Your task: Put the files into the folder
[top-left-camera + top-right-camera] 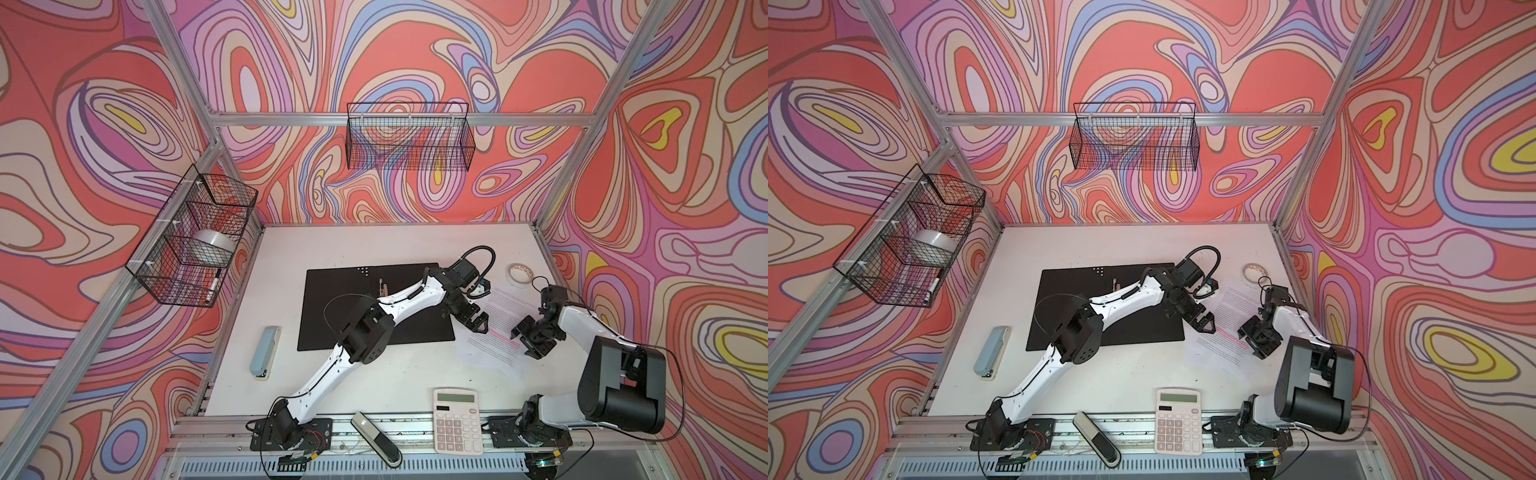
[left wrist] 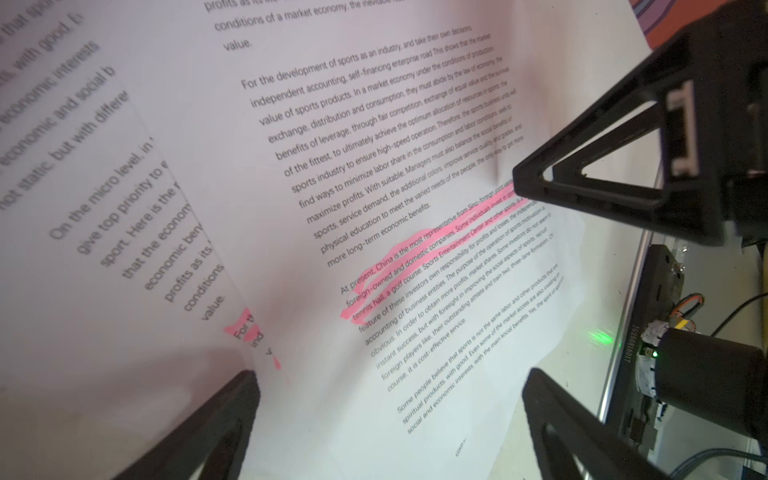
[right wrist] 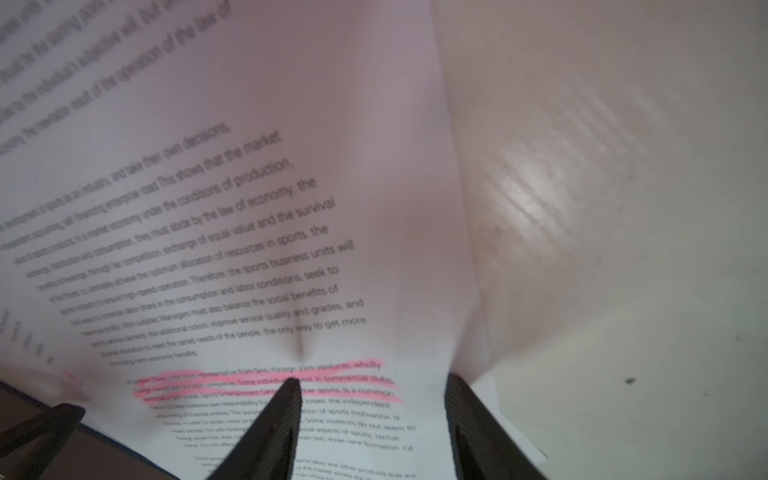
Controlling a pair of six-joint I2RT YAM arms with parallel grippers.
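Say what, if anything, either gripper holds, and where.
Nothing is held yet. The right gripper presses the white printed paper sheet near its edge, by the pink-highlighted lines, jaws apart, puckering it. The left gripper hangs open, empty.

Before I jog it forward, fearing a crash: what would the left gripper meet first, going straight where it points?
The files: the open left gripper points down onto them. A finger of the right gripper seems off that line.
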